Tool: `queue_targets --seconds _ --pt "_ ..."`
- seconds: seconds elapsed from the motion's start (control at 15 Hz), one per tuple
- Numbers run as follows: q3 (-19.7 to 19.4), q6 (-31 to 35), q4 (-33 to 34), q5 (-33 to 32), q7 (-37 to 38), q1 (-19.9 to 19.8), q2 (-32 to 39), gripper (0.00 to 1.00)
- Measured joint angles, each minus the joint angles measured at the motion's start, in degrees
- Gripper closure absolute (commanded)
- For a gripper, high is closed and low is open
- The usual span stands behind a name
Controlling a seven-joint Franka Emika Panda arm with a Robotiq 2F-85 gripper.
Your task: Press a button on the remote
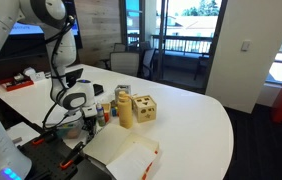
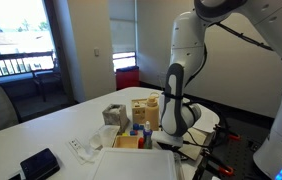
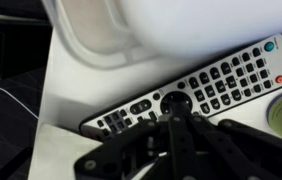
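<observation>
A grey remote [image 3: 216, 82] with rows of black buttons, a red button at one end and a round pad in the middle lies on the white table in the wrist view. My gripper [image 3: 171, 106] is shut, with both fingers together. Its tips are on or just above the remote's round pad; I cannot tell if they touch. In both exterior views the gripper [image 1: 78, 100] [image 2: 171, 126] is low over the table near the robot base, and the remote is hidden behind it.
A wooden block box [image 1: 143, 108] [image 2: 147, 108], a yellow bottle [image 1: 126, 110] and small coloured items stand close beside the gripper. A grey cube [image 2: 114, 115], a black device [image 2: 39, 163] and a white box [image 1: 131, 156] lie on the white table [image 1: 196, 120]. Chairs [image 1: 127, 62] stand at the far edge.
</observation>
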Motion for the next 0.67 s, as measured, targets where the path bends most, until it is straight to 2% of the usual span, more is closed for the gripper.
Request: queue_targets --seconds 0.27,0.67 --pt "-0.1 1.4 -0.6 -0.2 -1.5 0.5 -1.0 1.00" --pt "-2.1 4.3 -7.6 -0.1 -10.5 7.1 -19.3 1.00"
